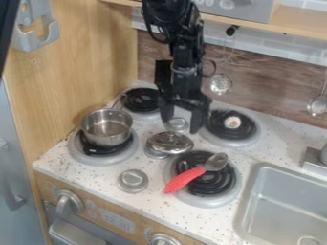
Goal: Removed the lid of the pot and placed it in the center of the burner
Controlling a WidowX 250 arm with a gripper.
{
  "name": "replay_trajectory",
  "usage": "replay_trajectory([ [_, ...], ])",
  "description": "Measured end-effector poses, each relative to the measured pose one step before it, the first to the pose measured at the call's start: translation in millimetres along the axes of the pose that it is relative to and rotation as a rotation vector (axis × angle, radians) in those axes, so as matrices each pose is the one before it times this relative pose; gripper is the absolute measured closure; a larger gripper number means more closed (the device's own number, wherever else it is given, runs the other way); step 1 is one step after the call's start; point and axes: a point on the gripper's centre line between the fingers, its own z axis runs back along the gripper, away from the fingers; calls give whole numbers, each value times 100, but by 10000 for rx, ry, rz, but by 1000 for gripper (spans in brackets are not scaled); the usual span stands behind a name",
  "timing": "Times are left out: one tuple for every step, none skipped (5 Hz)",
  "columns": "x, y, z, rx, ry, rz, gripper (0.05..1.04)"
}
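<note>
A round silver metal pot (107, 128) stands uncovered, left of its shiny domed metal lid (170, 142).
The pot partly hides a black coil burner (96, 146); the lid lies between burners, seemingly overlapping a round silver knob (155, 152). The black two-finger gripper (183, 116) hangs above, fingers spread. A red-handled metal spoon (185, 180) obscures another coil; the grey sink (248, 194) is cut off.
</note>
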Motion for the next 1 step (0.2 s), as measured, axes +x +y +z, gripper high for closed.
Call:
replay_trajectory([
  [-357,-103,-219,-52,130,-40,84],
])
